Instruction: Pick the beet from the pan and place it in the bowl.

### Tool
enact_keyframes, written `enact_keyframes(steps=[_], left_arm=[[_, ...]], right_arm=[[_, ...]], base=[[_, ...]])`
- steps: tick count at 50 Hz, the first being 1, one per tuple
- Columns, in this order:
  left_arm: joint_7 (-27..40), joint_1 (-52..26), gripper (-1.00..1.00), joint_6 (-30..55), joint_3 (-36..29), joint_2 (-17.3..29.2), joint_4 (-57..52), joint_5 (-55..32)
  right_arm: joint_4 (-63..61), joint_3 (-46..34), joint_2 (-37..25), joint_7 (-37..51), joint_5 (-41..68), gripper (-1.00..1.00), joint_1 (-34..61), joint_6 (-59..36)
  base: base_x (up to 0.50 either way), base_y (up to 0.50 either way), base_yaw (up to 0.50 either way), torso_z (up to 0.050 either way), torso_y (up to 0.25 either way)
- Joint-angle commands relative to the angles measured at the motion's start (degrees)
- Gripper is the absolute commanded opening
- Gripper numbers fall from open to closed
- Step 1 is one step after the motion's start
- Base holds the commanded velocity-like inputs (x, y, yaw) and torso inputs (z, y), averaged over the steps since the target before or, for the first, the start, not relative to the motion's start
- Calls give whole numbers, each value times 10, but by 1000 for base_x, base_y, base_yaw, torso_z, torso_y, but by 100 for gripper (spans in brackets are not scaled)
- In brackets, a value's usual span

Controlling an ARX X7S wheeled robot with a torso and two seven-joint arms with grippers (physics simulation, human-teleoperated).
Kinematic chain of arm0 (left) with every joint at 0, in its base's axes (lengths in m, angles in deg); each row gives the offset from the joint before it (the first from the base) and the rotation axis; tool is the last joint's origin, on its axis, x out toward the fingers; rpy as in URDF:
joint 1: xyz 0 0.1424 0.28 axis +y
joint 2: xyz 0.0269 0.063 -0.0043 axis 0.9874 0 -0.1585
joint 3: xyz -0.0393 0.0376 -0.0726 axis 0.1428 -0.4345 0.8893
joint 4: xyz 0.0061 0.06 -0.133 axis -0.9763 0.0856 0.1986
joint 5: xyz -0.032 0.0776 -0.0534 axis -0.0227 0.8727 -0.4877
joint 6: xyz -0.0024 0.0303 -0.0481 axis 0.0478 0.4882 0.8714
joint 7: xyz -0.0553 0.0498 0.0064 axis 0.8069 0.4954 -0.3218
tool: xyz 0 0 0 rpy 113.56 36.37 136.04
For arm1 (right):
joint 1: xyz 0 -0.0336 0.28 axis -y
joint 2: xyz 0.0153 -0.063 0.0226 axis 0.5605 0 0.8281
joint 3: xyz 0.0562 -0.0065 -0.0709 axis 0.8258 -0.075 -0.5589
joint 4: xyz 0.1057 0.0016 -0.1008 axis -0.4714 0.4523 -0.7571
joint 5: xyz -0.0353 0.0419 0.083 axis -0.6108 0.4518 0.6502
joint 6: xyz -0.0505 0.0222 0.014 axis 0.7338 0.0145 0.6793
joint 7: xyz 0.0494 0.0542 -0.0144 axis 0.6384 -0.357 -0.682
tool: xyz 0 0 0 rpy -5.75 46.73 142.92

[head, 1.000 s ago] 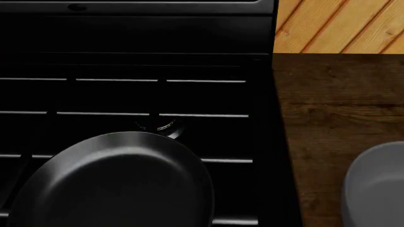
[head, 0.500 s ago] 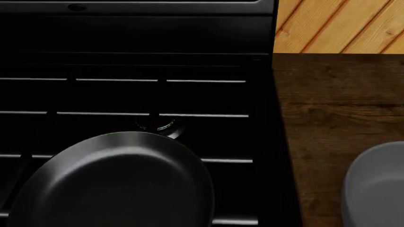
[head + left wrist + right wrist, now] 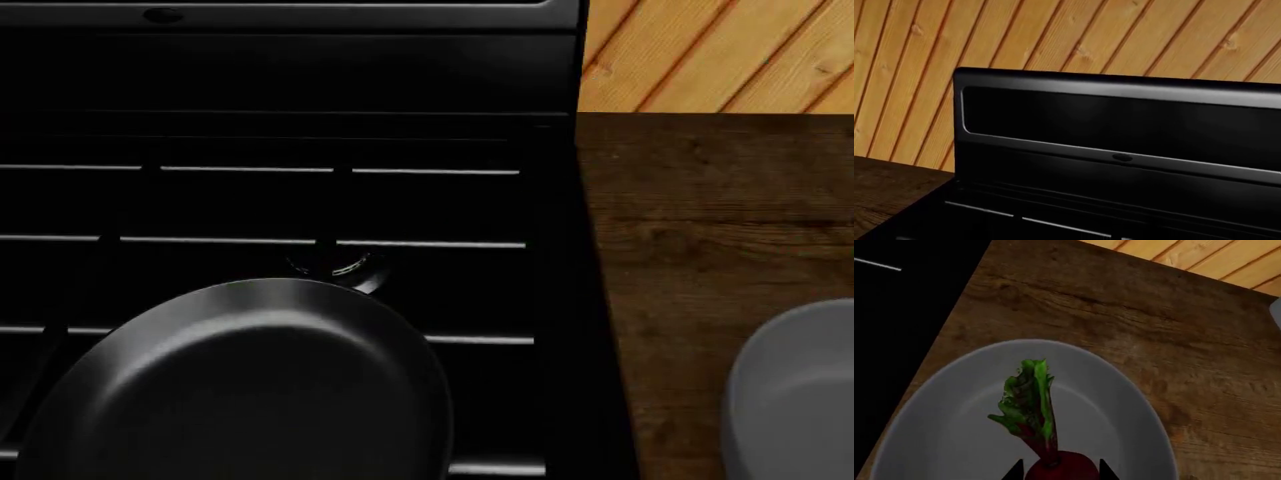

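right tool (image 3: 1057,471) grips one beet (image 3: 1057,467) — over one bowl (image 3: 941,410).

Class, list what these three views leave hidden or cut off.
- Beet: root cut by the right wrist view's edge; absent from head view.
- Right gripper: only fingertips show; grip unclear.
- Bowl: cropped in head view.
- Pan: near side and handle cropped.
- Left gripper: unseen anywhere.

No readable txt, labels or nos. anywhere.
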Motion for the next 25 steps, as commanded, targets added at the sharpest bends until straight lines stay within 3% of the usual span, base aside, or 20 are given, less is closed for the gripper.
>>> enact_keyframes(steps=[1,25], left_arm=[[-5,2,100,-3,-7,-2,4,9],[4,-1,100,-1,-12,-3,3,5]], right_arm=[[10,-24,0,-7,-20,-100,-28,44],[28,-61,0,-8,-44,-100,-79,112]], base=[[0,0,0,0,0],[0,0,0,0,0]])
